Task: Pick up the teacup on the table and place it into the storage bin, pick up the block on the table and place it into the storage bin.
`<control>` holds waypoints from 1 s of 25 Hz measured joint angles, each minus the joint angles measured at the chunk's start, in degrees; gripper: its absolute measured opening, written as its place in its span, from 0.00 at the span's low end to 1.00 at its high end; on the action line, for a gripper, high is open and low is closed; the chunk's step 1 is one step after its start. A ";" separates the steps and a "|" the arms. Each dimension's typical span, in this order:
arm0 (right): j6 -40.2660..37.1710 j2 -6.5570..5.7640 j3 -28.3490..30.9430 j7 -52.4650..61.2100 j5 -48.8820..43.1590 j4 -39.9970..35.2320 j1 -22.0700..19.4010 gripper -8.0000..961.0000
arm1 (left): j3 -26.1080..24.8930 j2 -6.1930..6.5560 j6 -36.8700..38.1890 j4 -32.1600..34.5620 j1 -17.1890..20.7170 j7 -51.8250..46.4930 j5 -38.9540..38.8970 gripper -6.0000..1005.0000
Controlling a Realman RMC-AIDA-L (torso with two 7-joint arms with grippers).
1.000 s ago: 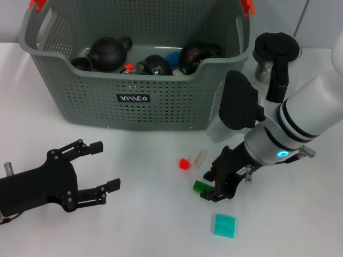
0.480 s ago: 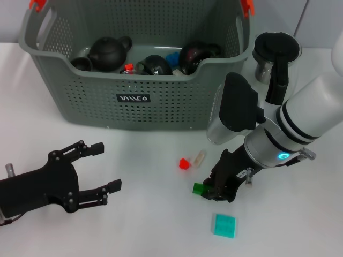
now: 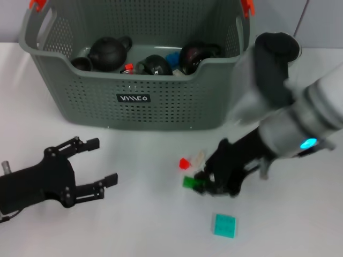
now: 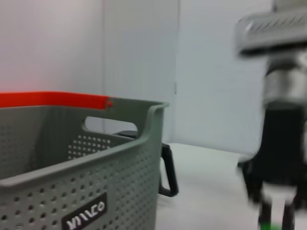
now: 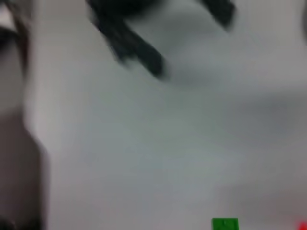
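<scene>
One bin stands at the upper centre of the head view. On the worktop below it lie three small loose pieces: one red block, one pale clear piece and one teal square. Inside the bin are at least three dark round pots, plus one blue bit and one red bit. One black-handled jug sits at upper right. Two grippers show: left, right.

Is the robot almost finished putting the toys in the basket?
Partly. Dark teapots and cups already sit inside the grey-green perforated storage bin. The right gripper holds the small green block above the white table. A red block and a flat teal square are left. The left gripper waits open.
</scene>
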 joint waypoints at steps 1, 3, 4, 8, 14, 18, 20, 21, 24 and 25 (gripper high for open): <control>-3.35 -0.04 2.98 -0.33 1.46 -3.22 -0.71 0.22 | -0.54 -0.01 0.03 0.00 0.00 -0.06 0.03 0.88; -8.74 -0.07 9.01 -0.20 4.80 -9.49 -1.88 0.22 | -1.33 0.00 0.12 0.00 -0.05 -0.14 0.10 0.88; -9.95 -0.08 11.19 0.51 5.93 -12.06 -2.29 0.22 | -1.57 0.00 0.18 0.00 -0.10 -0.16 0.12 0.88; -10.01 -0.08 19.34 6.35 8.67 -21.17 -2.27 0.22 | -1.78 0.00 0.21 0.00 -0.17 -0.28 -0.06 0.88; 3.19 -0.17 23.66 15.51 1.78 -18.96 4.39 0.22 | -1.87 -0.24 0.08 -0.01 -0.79 -0.35 -0.13 0.88; 13.88 -0.34 23.67 17.62 -6.20 -6.63 11.31 0.22 | -1.90 -0.49 -0.14 -0.01 -1.16 -0.40 -0.16 0.88; 18.86 -0.49 23.55 17.04 -8.27 0.81 14.76 0.22 | -1.92 -0.51 -0.29 0.00 -1.21 -0.41 -0.17 0.88; 21.34 -0.51 23.39 16.79 -9.06 4.25 16.31 0.22 | -1.92 -0.53 -0.37 -0.01 -1.24 -0.40 -0.17 0.88; 27.80 -0.34 22.39 16.37 -11.71 11.99 19.66 0.22 | -2.34 -0.76 -0.50 -0.01 -1.27 -0.41 -0.17 0.88; 29.11 -0.28 21.61 16.21 -12.29 13.95 20.57 0.22 | -2.66 -0.92 -0.56 0.00 -1.28 -0.41 -0.17 0.88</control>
